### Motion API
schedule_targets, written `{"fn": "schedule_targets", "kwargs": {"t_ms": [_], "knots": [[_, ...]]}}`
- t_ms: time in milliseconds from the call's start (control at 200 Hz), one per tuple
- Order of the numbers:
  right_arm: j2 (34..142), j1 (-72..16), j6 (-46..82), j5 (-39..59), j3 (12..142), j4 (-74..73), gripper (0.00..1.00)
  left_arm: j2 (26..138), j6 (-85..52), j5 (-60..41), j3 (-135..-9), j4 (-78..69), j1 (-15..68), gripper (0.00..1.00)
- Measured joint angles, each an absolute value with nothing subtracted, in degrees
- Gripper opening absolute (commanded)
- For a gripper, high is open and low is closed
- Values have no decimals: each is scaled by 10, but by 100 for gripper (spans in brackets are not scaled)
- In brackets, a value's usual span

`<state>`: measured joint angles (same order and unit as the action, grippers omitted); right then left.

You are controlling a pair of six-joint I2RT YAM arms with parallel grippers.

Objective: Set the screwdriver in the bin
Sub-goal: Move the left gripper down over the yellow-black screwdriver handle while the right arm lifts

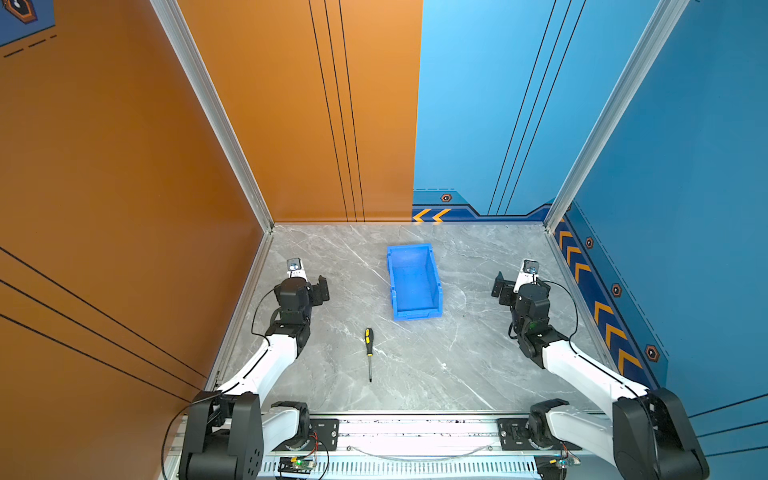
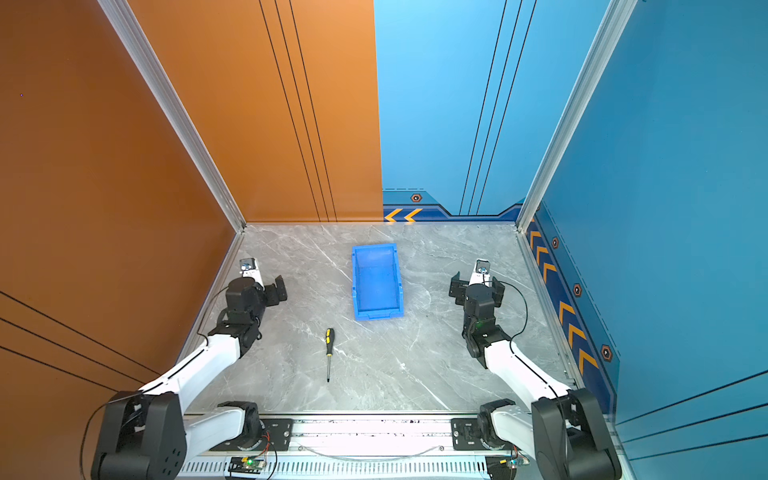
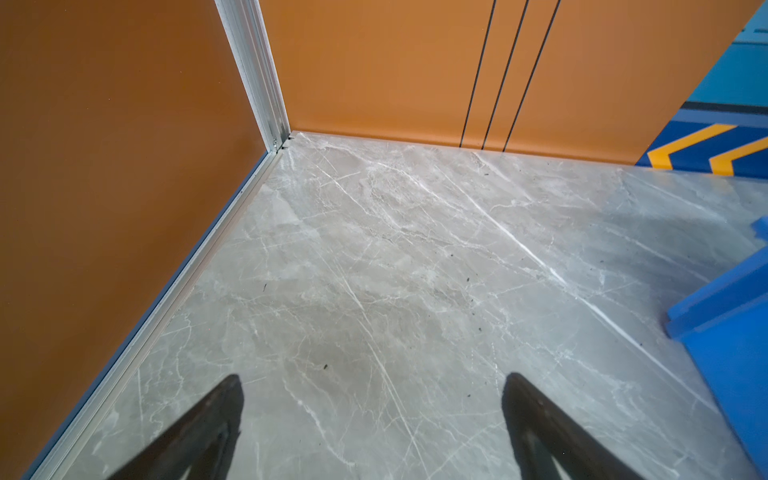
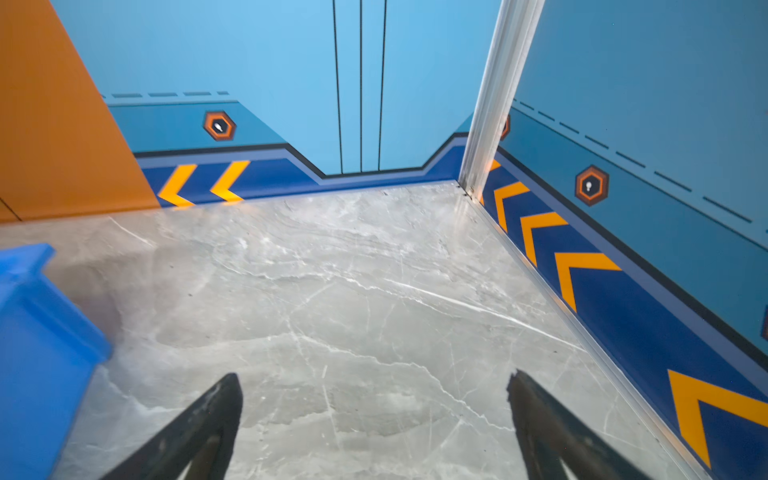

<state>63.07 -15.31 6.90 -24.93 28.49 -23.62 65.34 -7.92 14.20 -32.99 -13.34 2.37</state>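
Note:
The screwdriver, with a black and yellow handle and a thin shaft, lies on the marble table in front of the bin, handle toward it. The empty blue bin stands mid-table; one corner of it shows in the left wrist view and in the right wrist view. My left gripper hovers open and empty left of the bin, facing the far left corner. On the bin's other side, my right gripper is open and empty too.
An orange wall closes the left side and a blue wall the right, with aluminium posts at the far corners. A metal rail carrying both arm bases runs along the front edge.

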Motion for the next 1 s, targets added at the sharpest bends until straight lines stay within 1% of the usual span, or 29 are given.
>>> {"fn": "schedule_targets", "kwargs": {"t_ms": [165, 371, 501, 611, 751, 1001], "knots": [[589, -203, 119, -276, 373, -100, 100, 612, -134, 133, -396, 6, 27, 98], [587, -272, 161, -282, 447, 44, 100, 578, -182, 117, -474, 174, 35, 98], [587, -325, 183, -271, 478, 123, 100, 562, -222, 106, -516, 278, 60, 98], [577, -361, 195, -250, 490, 171, 100, 558, -253, 102, -541, 346, 109, 98], [546, -373, 198, -194, 492, 209, 100, 549, -304, 109, -542, 416, 196, 98], [489, -417, 175, -98, 463, 222, 100, 564, -406, 109, -533, 475, 327, 98]]}}
